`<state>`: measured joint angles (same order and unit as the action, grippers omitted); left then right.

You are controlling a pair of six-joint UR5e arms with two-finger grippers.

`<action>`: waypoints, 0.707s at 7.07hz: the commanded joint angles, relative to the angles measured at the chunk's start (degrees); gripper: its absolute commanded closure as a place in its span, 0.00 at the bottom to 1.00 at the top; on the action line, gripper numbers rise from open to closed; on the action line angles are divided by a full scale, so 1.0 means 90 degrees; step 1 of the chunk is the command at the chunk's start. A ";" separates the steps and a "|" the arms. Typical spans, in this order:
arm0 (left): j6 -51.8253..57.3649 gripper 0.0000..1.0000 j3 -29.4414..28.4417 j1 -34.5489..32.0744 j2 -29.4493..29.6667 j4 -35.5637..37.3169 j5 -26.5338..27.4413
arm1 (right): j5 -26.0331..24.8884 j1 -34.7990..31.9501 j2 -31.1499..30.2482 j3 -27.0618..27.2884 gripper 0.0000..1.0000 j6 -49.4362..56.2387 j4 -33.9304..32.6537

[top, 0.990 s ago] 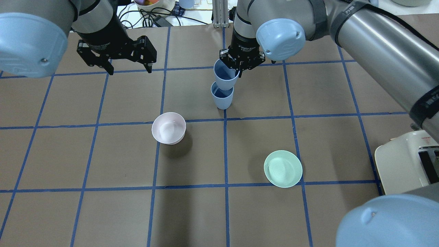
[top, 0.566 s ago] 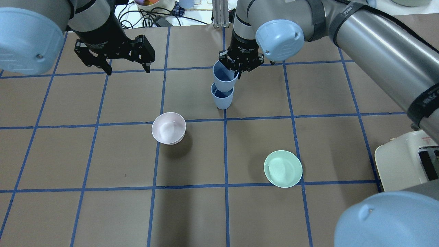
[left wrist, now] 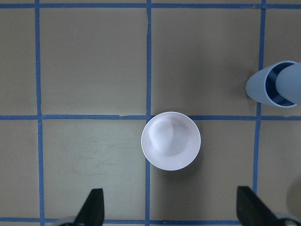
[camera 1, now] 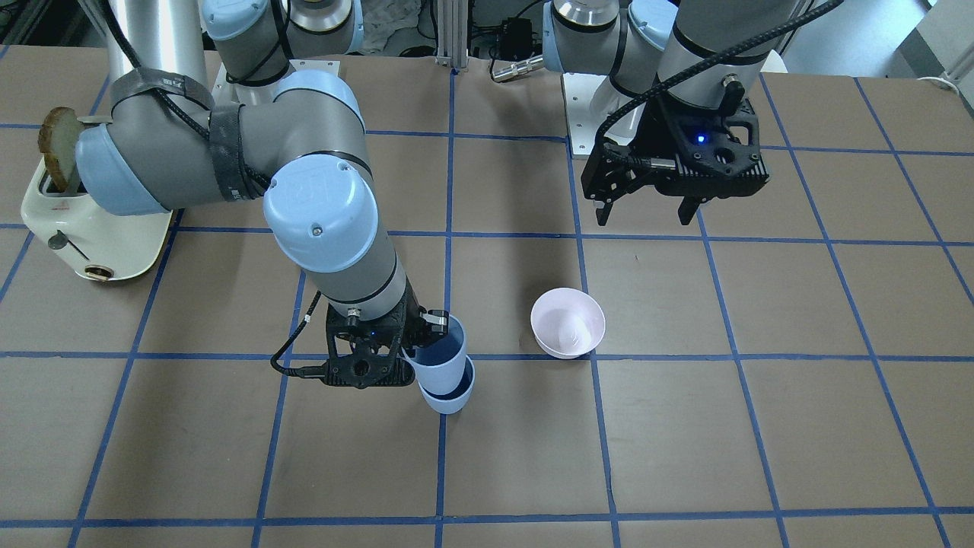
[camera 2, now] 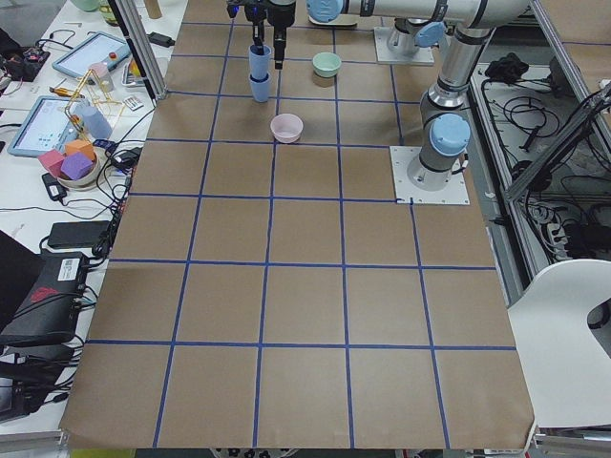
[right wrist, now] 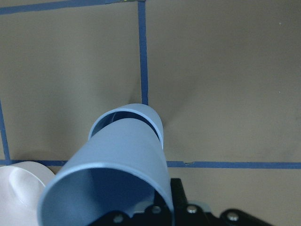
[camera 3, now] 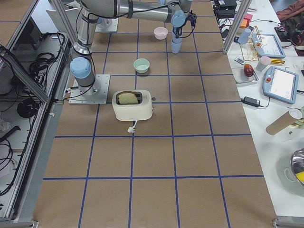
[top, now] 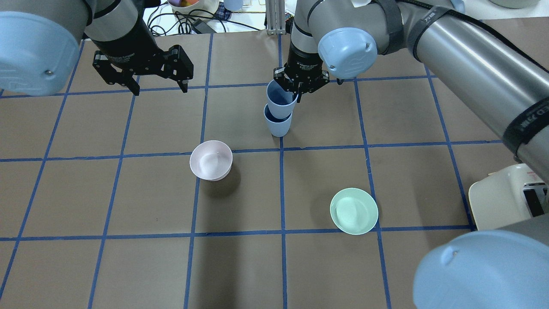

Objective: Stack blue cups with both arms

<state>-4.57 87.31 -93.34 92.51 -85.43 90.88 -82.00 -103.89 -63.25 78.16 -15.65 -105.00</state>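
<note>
One blue cup [top: 278, 125] stands upright on the table near the far middle. My right gripper [top: 296, 88] is shut on the rim of the second blue cup [top: 281, 101] and holds it tilted, with its base inside the standing cup. The front view shows the held cup [camera 1: 437, 359] sunk partly into the lower cup [camera 1: 450, 397], and the right wrist view shows the held cup [right wrist: 117, 165] entering the lower rim [right wrist: 153, 117]. My left gripper [top: 161, 88] is open and empty, up off the table to the left of the cups.
A pale pink bowl [top: 211, 160] sits below my left gripper, also in its wrist view [left wrist: 170, 140]. A mint-green bowl [top: 354, 211] lies nearer on the right. A cream toaster [top: 506, 197] stands at the right edge. Cables and clutter lie beyond the table's far edge.
My right gripper has lowered the held cup further into the standing cup. My left gripper has not moved and stays open.
</note>
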 commanded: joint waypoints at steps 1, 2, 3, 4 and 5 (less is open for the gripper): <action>0.0000 0.00 0.0006 0.0000 -0.0005 0.0000 0.0000 | -0.0010 0.0000 0.0064 -0.0003 0.00 -0.0019 -0.0072; 0.0000 0.00 0.0006 0.0000 -0.0015 0.0000 0.0010 | -0.0010 0.0000 0.0055 -0.0013 0.00 -0.0019 -0.0072; 0.0000 0.00 0.0006 0.0000 -0.0015 0.0000 0.0000 | -0.0010 0.0000 0.0045 -0.0022 0.00 -0.0019 -0.0062; 0.0000 0.00 0.0006 0.0000 -0.0015 0.0000 0.0010 | -0.0106 0.0039 -0.0032 -0.0138 0.00 0.0078 0.0035; 0.0000 0.00 0.0006 0.0000 -0.0015 0.0000 0.0010 | -0.0107 0.0126 -0.0188 -0.0149 0.00 0.0137 0.0219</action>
<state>-4.57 87.36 -93.34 92.38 -85.43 90.94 -82.68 -103.45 -63.64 77.24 -15.09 -104.56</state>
